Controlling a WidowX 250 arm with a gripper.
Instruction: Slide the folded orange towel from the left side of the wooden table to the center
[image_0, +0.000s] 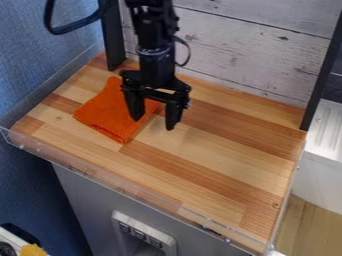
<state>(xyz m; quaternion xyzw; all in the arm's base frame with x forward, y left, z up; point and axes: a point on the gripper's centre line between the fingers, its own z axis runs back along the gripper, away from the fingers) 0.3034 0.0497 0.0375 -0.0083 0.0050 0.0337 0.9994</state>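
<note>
Upper left of frame | jaws well apart, empty, by cloth (107, 114) on bench (220, 145) | limp, thin: low, square, gentle pinch would suit, without scraping wood

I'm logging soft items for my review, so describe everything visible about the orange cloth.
The orange cloth looks like ribbed or woven fabric, apparently folded, with soft, slightly uneven edges. It lies nearly flat on the striped wooden tabletop, in the view's left half. The open black hand hangs over its right side, hiding part of it; whether they touch I can't tell.
</note>
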